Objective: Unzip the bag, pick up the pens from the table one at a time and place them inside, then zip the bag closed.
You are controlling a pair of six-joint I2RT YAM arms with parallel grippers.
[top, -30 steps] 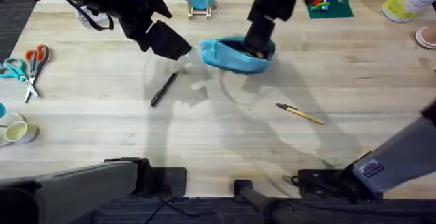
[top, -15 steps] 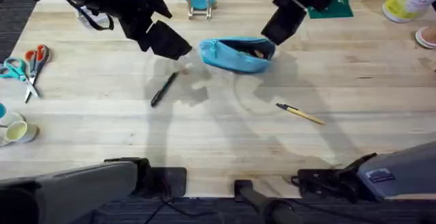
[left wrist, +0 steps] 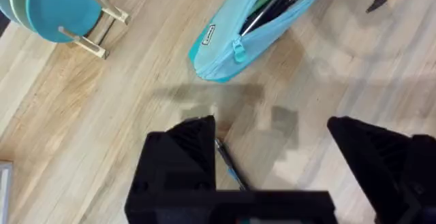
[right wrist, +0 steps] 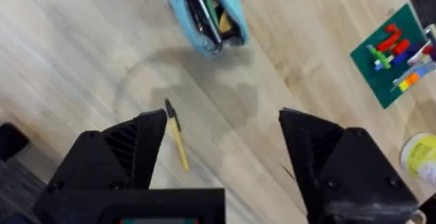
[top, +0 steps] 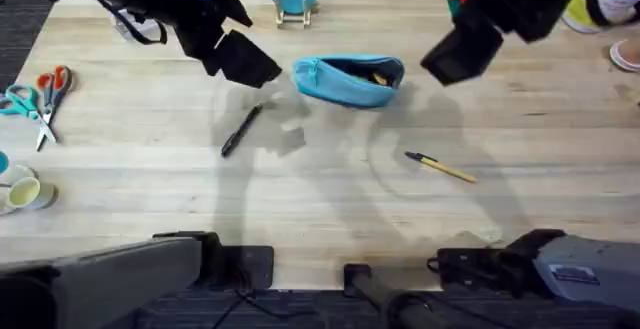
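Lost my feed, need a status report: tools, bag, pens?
Both tools open, empty: left tool, right tool. Bag unzipped. Black pen and yellow pen on table. Nothing blocking.

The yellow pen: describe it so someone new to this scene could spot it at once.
On the table, look below and right of the open blue bag. The yellow pen lies alone there, slim with a black end; the other pen, left of the bag, is black.

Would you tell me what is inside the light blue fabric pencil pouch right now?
The light blue fabric pencil pouch lies unzipped, with dark slim items and something yellow-green inside; its fabric walls hide how many there are.
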